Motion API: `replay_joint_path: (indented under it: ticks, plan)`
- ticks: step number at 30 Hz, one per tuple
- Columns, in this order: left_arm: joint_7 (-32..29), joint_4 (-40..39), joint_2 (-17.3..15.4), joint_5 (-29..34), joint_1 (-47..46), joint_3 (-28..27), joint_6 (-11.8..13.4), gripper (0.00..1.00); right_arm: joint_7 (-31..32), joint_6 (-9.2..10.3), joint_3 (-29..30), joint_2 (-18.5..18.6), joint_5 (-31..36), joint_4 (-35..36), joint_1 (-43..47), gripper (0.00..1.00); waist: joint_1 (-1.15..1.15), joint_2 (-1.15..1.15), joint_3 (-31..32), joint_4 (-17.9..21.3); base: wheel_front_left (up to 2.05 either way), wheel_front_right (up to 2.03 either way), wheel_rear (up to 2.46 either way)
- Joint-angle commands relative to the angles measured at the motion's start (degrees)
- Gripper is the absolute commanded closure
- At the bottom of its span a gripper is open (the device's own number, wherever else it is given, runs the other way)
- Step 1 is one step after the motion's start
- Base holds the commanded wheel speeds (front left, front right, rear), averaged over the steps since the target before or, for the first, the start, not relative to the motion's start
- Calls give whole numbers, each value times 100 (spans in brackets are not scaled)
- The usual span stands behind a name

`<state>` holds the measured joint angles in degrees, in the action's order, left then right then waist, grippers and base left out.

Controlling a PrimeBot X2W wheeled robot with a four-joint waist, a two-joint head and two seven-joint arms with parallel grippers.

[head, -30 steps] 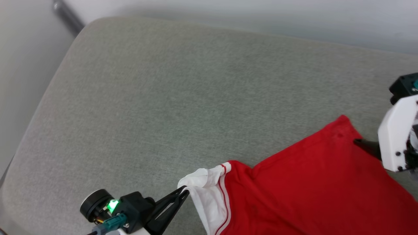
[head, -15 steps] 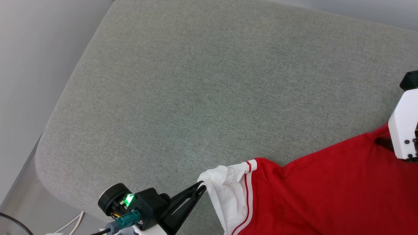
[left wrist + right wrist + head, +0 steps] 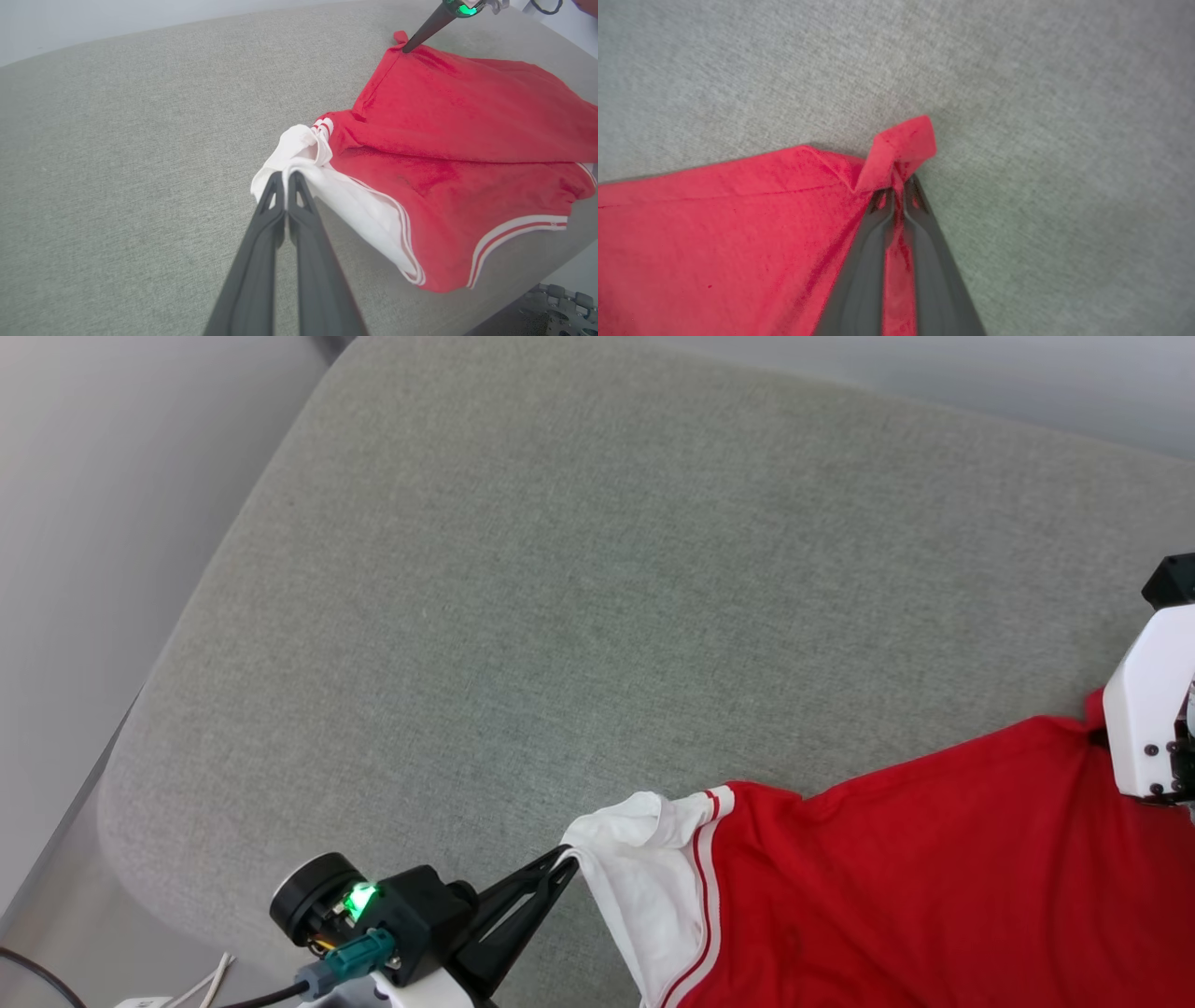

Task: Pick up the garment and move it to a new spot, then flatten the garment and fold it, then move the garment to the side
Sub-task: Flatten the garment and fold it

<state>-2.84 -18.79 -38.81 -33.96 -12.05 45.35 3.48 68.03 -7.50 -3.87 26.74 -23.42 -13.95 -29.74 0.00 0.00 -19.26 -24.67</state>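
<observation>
The red garment [image 3: 934, 868] is lying rumpled on a grey cushion [image 3: 560, 569]. The left tool [image 3: 568, 861] is pinching its white sleeve [image 3: 299, 149], and the right tool [image 3: 899, 185] is clamping a red corner.

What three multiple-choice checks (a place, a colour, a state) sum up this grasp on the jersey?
1. Where does the left gripper hold the jersey?
A. white sleeve
B. collar
C. chest lettering

2. What colour is the cushion underneath?
A. blue
B. grey
C. brown

3. How do the jaws of the right gripper stand?
A. wide open
B. shut on nothing
C. shut on a red corner

Answers:
1 A: the left wrist view shows white sleeve cloth pinched at the tips.
2 B: grey weave lies all around the jersey.
3 C: red cloth runs between the closed jaws and pokes out past them.
</observation>
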Motion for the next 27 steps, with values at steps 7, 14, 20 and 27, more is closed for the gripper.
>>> replay_joint_path:
  ticks: [7,14,20,27]
  plan:
    - [-71,-194,-219,-9,-16,-192,167,100,-678,2,-30,-32,-398,-87,-258,100,0,0,753,430,0,0,0]
    - [-162,-578,-633,-150,-102,-692,455,100,-1378,2,31,-32,-937,333,-238,100,0,0,1416,825,0,0,0]
    - [-115,-959,-949,-215,-324,-1229,659,100,-1967,2,41,50,-1216,957,-146,100,0,0,1871,1216,0,0,0]
    - [83,-1296,-1207,-304,-743,-1934,811,100,-2323,1,149,17,-1379,1682,-345,100,0,0,2088,1747,0,0,0]
